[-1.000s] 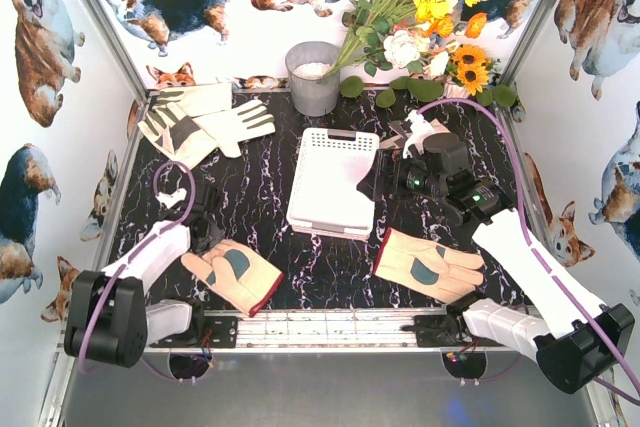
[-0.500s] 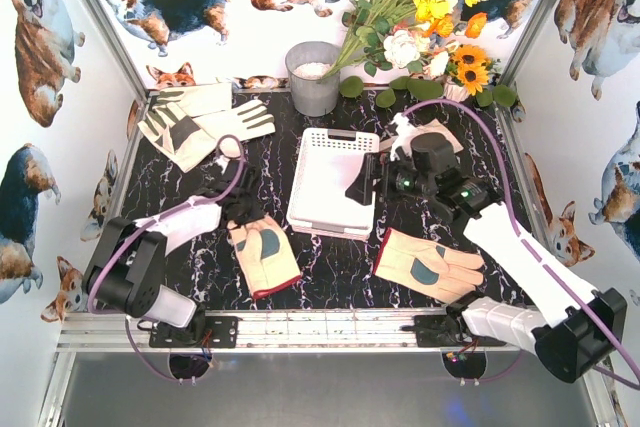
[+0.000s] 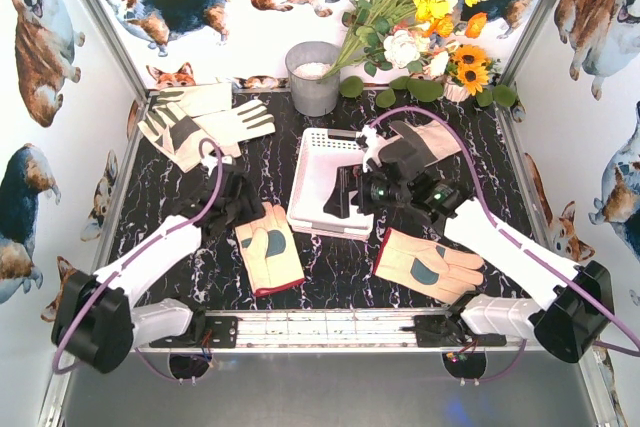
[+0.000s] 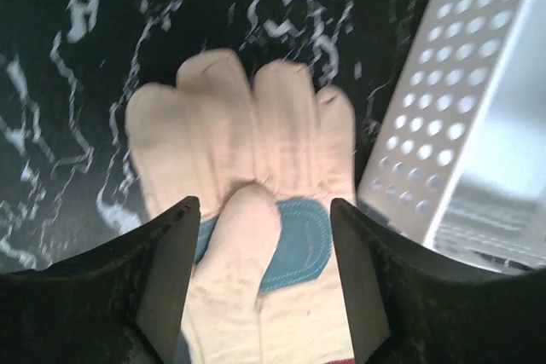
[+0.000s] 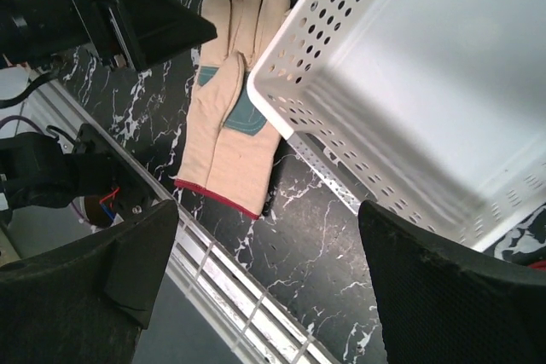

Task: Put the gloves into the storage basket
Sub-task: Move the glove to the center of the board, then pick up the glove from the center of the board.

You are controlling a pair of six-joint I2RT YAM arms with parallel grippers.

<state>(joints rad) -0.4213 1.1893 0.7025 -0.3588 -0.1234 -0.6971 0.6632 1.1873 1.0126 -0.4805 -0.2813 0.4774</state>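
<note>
Nearest the arms, along the aluminium rail [image 3: 320, 327], two peach-tan leather gloves with teal-grey palm patches lie flat on the black marbled table [image 3: 335, 265]. One [image 3: 270, 259] is just beside the basket's left wall, the other [image 3: 430, 265] sits off its near right corner.

The left gripper [image 3: 237, 209] hangs over the left glove's fingers, jaws apart, the glove lying under them unpinched. The right gripper [image 3: 343, 192] hovers over the shallow white perforated plastic basket [image 3: 315, 172], jaws spread wide on nothing.

By the look of it, nothing is in the basket yet. This is the pick-up step on that left glove. Next it needs a firm pinch on the leather, a lift clear of the lattice rim, and a short carry right.

Watch the room. The right arm crowds the basket's airspace and should give way.

Further back, cream-white gloves [image 3: 195, 122] pile at the far left corner. Another glove [image 3: 430, 139] lies behind the right arm, and a grey round bucket [image 3: 313, 77] stands beyond the basket.
</note>
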